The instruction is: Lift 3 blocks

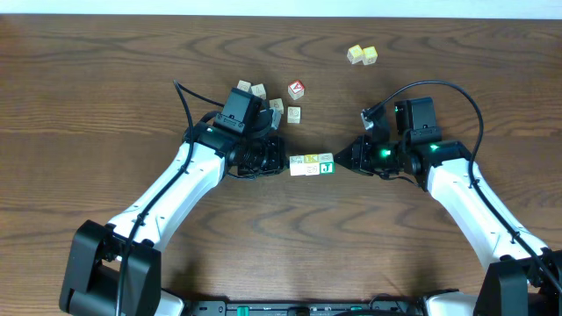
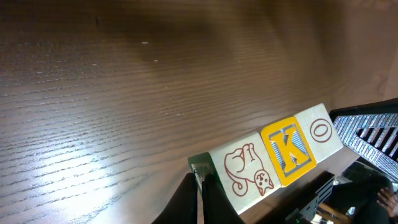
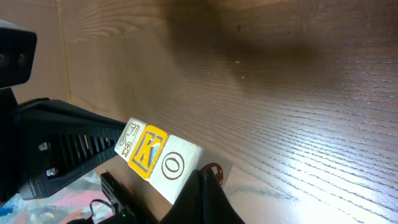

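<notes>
The 3 blocks (image 1: 312,164) form one tight row at the table's middle, pinched end to end between my two grippers. The left gripper (image 1: 283,164) is shut, its tips pressed against the whitish cat-picture block (image 2: 245,174). In the middle is the yellow K block (image 2: 288,149). My right gripper (image 1: 341,162) is shut too, and its tips (image 3: 205,177) push on the whitish block with a red O (image 3: 177,165), whose top face shows a green J (image 1: 326,163). The row is off the wood.
Behind the left arm lies a cluster with a red-faced cube (image 1: 296,89) and whitish cubes (image 1: 293,113). A pair of pale yellow cubes (image 1: 361,54) sits at the far right. Dark wooden table (image 1: 105,79) all around.
</notes>
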